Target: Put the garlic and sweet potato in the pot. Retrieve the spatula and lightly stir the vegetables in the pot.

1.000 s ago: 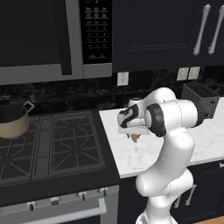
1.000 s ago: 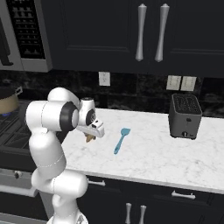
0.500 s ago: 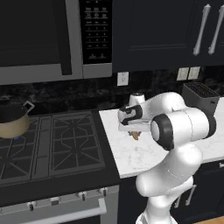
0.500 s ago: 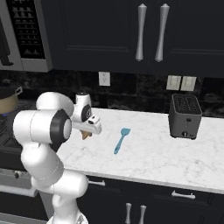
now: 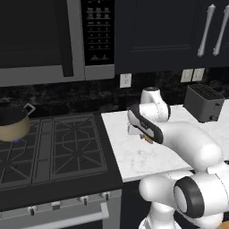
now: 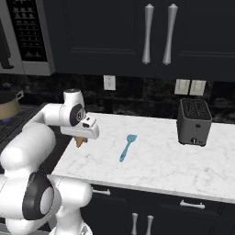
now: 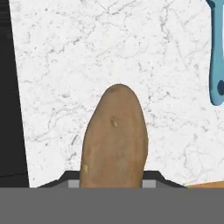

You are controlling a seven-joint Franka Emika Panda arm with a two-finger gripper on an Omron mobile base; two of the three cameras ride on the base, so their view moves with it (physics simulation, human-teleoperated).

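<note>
My gripper (image 5: 146,137) (image 6: 81,139) (image 7: 113,180) is shut on the sweet potato (image 7: 114,140), an orange-brown tuber that sticks out past the fingertips just above the white marble counter (image 6: 156,160), near its left end. The potato's tip (image 6: 80,142) pokes out under the hand. The light blue spatula (image 6: 127,147) (image 7: 216,57) lies flat on the counter to the right of the hand. The tan pot (image 5: 10,126) (image 6: 8,106) stands on the far left burner of the stove, well away from the hand. The garlic is out of view.
A black gas stove (image 5: 58,147) adjoins the counter on the left, under a microwave (image 5: 40,40). A dark toaster (image 6: 194,121) stands at the back right of the counter. Dark cabinets (image 6: 156,36) hang above.
The jaws have closed on the sweet potato. The arm has swung its elbow round to the right while the hand stayed over the counter's left end.
</note>
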